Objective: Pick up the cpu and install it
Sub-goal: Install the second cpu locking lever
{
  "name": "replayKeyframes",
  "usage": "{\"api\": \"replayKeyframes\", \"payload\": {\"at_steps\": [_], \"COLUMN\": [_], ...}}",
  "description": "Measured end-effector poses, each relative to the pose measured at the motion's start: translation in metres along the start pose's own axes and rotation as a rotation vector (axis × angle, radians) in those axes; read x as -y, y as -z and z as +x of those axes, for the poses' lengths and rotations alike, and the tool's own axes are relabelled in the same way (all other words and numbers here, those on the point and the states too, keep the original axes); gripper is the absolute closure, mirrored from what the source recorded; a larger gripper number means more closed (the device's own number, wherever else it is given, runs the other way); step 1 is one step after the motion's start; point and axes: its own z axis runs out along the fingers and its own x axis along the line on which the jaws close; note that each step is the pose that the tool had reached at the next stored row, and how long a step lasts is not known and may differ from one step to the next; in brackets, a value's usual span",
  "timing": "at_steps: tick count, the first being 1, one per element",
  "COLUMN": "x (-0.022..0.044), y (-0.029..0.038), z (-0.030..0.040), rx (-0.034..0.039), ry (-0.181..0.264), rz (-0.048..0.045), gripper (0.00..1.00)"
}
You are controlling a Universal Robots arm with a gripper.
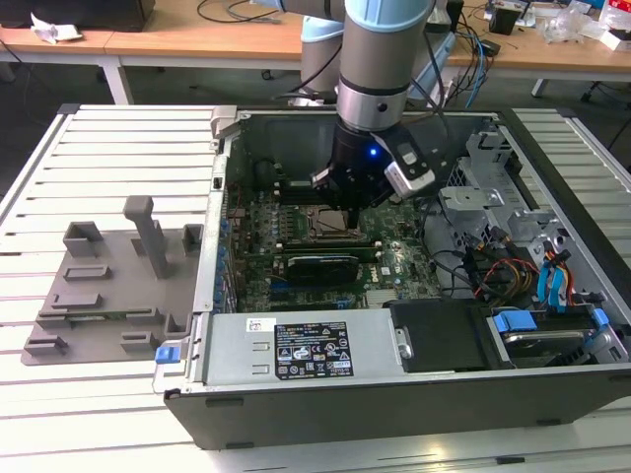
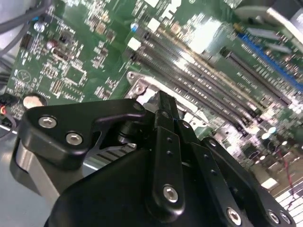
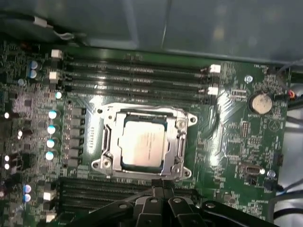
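- In the first wrist view the cpu lies flat inside the socket frame on the motherboard
- The gripper hovers over it, fingers pressed together, holding nothing
- The exterior view shows a grey tray on the bench, left of the computer case

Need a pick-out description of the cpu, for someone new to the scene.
Find the open computer case on the slatted table, then its green motherboard. Below the gripper sits a metal socket frame; the cpu is the pale silver square inside it, unlike the long dark memory slots alongside.

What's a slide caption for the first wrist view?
CPU sitting in the motherboard socket, gripper just beside the socket frame.
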Motion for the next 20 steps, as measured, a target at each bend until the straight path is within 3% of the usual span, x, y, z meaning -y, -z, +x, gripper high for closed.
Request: {"api": "replayKeyframes", "payload": {"at_steps": [2,3,4,5,7,11,13,14,17,20], "x": [0.0082,0.0119,0.0153,0.0169,0.0222,0.0316,0.0316,0.0315,0.0311,0.0307], "y": [-0.0002,-0.0005,-0.0005,-0.0006,-0.0007,-0.0015,-0.0025,-0.0029,-0.0059,-0.0132], "z": [0.0009,0.0013,0.0017,0.0018,0.0023,0.0063,0.0131,0.0149,0.0201,0.0224], "rx": [0.0011,0.0030,0.0063,0.0079,0.0098,0.0099,0.0120,0.0124,0.0127,0.0126], "ry": [0.000,0.000,0.000,0.000,0.000,0.000,0.000,-0.001,0.000,0.000], "rz": [-0.0133,-0.0333,-0.0705,-0.0883,-0.1090,-0.1106,-0.1338,-0.1383,-0.1416,-0.1416], "gripper": [0.89,0.89,0.89,0.89,0.89,0.89,0.89,0.89,0.89,0.89]}}
